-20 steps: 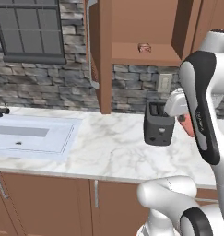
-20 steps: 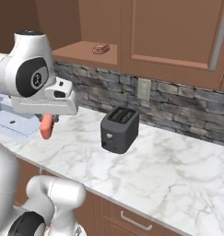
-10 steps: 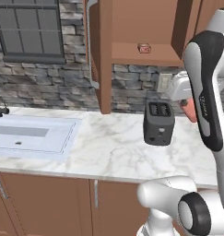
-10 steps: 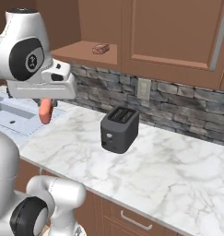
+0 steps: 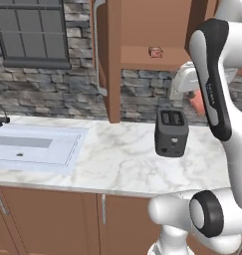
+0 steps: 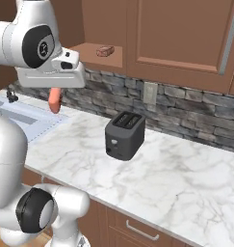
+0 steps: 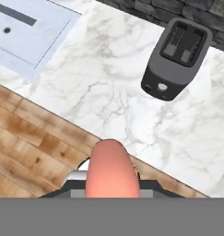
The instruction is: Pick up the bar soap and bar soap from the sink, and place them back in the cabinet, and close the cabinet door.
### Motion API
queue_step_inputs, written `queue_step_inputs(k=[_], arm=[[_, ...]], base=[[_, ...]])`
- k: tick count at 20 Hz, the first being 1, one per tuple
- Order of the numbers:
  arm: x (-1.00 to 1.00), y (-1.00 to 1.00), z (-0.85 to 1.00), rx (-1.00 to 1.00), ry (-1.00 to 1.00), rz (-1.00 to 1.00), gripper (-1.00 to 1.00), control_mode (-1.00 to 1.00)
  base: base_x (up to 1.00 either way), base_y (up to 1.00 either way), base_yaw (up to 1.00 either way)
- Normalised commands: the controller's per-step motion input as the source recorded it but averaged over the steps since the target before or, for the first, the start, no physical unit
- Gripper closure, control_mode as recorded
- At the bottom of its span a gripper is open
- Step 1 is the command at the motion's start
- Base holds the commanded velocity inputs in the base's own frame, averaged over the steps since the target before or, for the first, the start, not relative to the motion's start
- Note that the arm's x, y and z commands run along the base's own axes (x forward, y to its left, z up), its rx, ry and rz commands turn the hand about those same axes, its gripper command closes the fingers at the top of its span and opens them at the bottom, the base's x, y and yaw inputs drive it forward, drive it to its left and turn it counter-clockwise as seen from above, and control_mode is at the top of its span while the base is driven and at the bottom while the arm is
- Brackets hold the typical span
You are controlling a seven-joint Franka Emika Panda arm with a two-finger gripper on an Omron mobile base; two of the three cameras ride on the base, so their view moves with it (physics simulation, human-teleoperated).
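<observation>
My gripper (image 5: 194,97) is shut on the orange bar soap (image 5: 196,103), which hangs from it high above the counter, right of the toaster. From the other side the gripper (image 6: 55,92) shows with the orange bar soap (image 6: 54,101) below it. That bar soap (image 7: 112,169) covers the fingertips in the hand view. The tan-brown bar soap (image 5: 155,51) lies on the shelf of the open cabinet (image 5: 152,30), also the tan-brown bar soap (image 6: 105,50). The cabinet door (image 5: 106,60) stands open, edge-on, with its long silver handle. The sink (image 5: 35,148) is at the left.
A black toaster (image 5: 171,132) stands on the marble counter (image 5: 117,159) below the open cabinet; the toaster (image 7: 178,57) is off to the side of the hand. A closed upper cabinet (image 6: 181,38) hangs to the right. Stone backsplash and a window (image 5: 30,30) line the wall.
The arm has lifted the orange bar soap higher, up from toaster height towards the level of the cabinet shelf. The grip has stayed shut.
</observation>
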Motion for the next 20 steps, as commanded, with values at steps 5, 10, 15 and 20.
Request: queue_step_inputs(k=[5,10,15,20], arm=[[0.2,0.0,0.18,0.0,-0.12,0.0,1.0,-1.0],[0.16,0.0,0.12,0.0,-0.15,0.0,1.0,-1.0],[0.15,0.0,0.11,0.0,-0.18,0.0,1.0,-1.0],[0.19,0.0,0.02,0.0,-0.2,0.0,1.0,-1.0]], base=[[0.0,0.0,0.0],[0.0,0.0,0.0],[0.0,0.0,0.0],[0.0,0.0,0.0]])
